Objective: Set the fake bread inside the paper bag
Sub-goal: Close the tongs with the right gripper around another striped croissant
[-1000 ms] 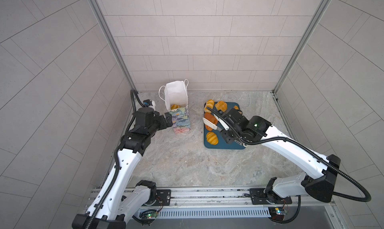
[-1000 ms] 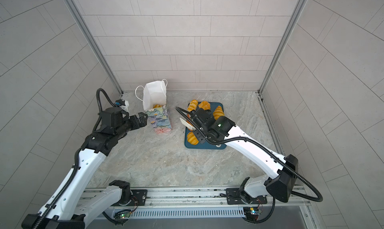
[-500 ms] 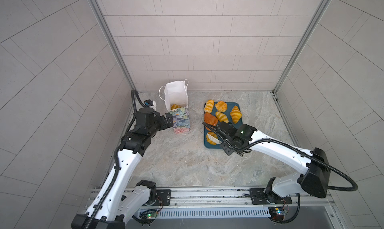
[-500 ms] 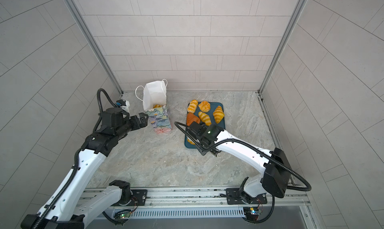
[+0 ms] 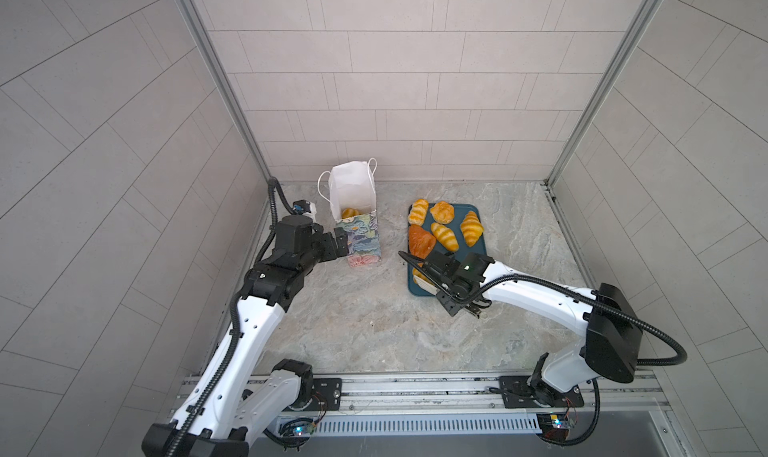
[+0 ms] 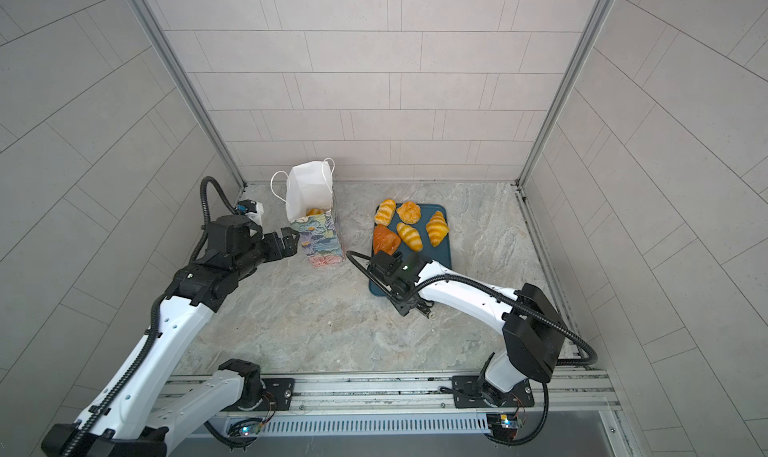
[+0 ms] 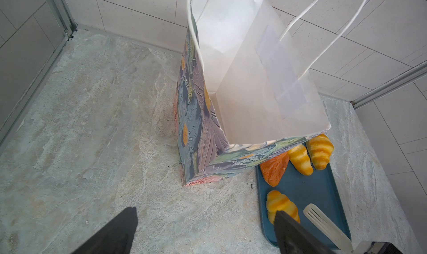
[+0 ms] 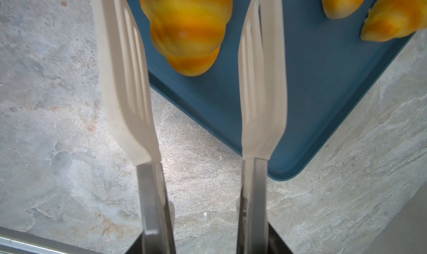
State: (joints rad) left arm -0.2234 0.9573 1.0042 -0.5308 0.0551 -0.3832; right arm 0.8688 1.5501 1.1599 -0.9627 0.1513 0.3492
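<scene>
The paper bag [image 5: 358,237] [image 6: 322,243] [image 7: 196,135] stands upright and open at the back left, with one fake bread [image 5: 350,213] [image 6: 313,212] inside. Several more fake breads lie on the teal tray [image 5: 478,247] [image 6: 441,259] [image 7: 307,190], among them a darker orange piece [image 5: 421,241] [image 6: 385,239]. My left gripper [image 5: 343,243] [image 6: 291,239] [image 7: 205,212] is open beside the bag's left side and holds nothing. My right gripper [image 5: 442,282] [image 6: 399,282] [image 8: 208,246] is open and holds white tongs [image 8: 124,79]. Their spread blades flank a striped croissant [image 8: 187,22] [image 7: 280,204] at the tray's near end.
The tiled walls close in the marble floor [image 5: 357,309] at the back and on both sides. The bag's white cord handles [image 5: 322,180] stick out at its top. The tray's near corner [image 8: 284,174] lies just under the tongs. Rails run along the front edge.
My right arm has drawn back from the tray's middle to its near end, bringing the tongs' blades around the nearest croissant. The left arm has stayed still.
</scene>
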